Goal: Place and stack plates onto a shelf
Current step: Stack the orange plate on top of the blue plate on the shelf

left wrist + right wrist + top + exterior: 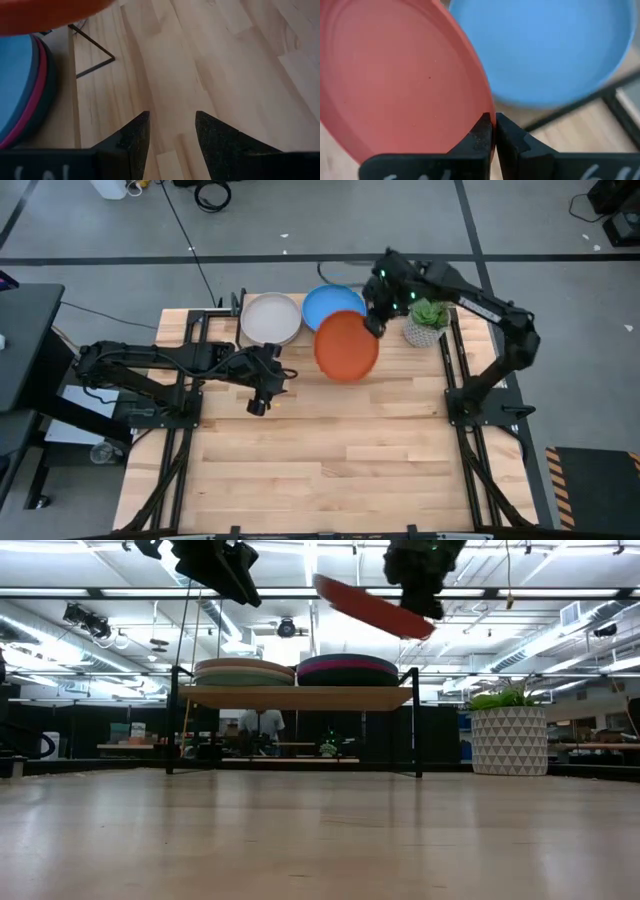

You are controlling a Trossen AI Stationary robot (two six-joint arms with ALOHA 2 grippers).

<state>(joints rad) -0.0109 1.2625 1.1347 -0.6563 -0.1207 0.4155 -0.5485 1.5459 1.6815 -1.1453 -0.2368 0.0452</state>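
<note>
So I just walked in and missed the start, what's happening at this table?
The right end effector is shut on the rim of the orange plate, holding it tilted in the air in front of the shelf. Two stacks already sit on the shelf, one topped by a cream plate, the other by a blue plate. The left end effector hangs open over the table, holding nothing.

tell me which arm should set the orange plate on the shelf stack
Right. The right gripper already clamps the orange plate by its rim, tilted in the air beside the bright blue plate topping the shelf stack. The left gripper hangs open and empty.
</note>
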